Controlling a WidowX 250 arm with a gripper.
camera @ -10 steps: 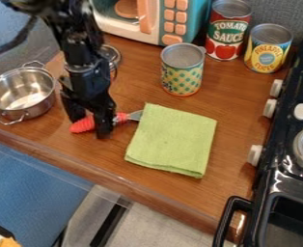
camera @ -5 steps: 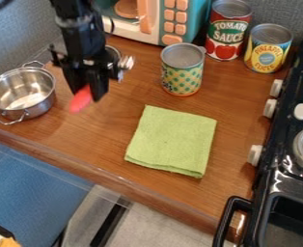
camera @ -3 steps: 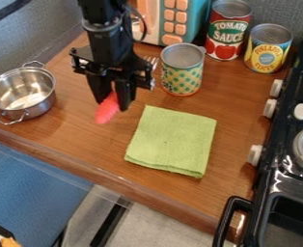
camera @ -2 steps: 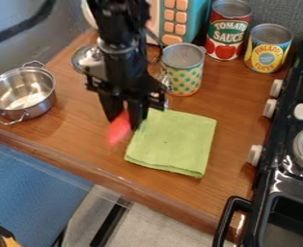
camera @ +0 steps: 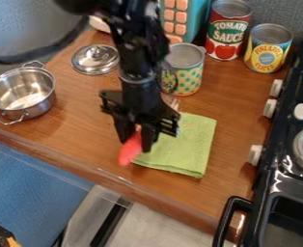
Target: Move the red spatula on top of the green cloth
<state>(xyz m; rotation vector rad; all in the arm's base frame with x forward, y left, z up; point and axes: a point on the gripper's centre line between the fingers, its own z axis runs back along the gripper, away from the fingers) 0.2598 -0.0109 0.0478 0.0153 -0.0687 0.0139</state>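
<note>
Gripper Pinches Red Spatula at Edge of Green Cloth

The fingers are closed on the spatula's handle, its free end poking out below them, at the cloth's left edge. The spatula looks light, stiff and hardly fragile; the ridged grip could swivel if pinched off-centre, so mid-handle seems the best hold. The gripper hides the handle's upper part and most of the metal end. Whether the spatula touches the cloth, I cannot tell.

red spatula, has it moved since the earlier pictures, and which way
Yes. Held in the gripper, the red spatula has shifted right in the view, away from the steel pot, to the green cloth.
</note>
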